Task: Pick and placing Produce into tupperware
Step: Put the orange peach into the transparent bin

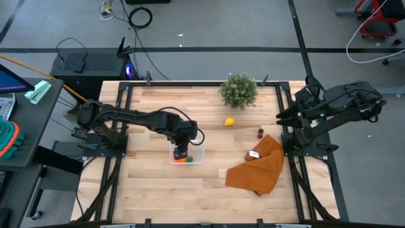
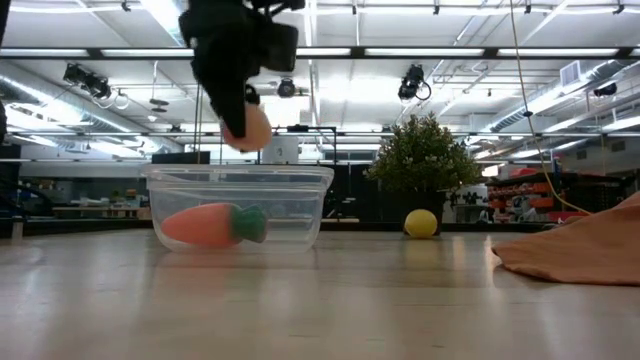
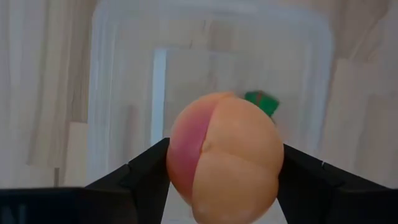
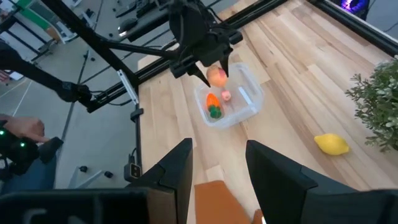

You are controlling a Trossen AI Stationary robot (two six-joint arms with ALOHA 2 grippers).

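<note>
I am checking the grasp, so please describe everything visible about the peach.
The peach is a small, smooth toy fruit, pale orange-yellow with a reddish side. The left gripper holds it between its two dark fingers, one on each side. It hangs above the tupperware, not touching it or the carrot lying inside.

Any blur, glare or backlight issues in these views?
Low view: ceiling lights backlight the scene, so the left hand reads as a silhouette above the tupperware. Left wrist view: peach soft, background blurred. Right wrist view: own fingers blurred up close. High view: evenly lit.
</note>
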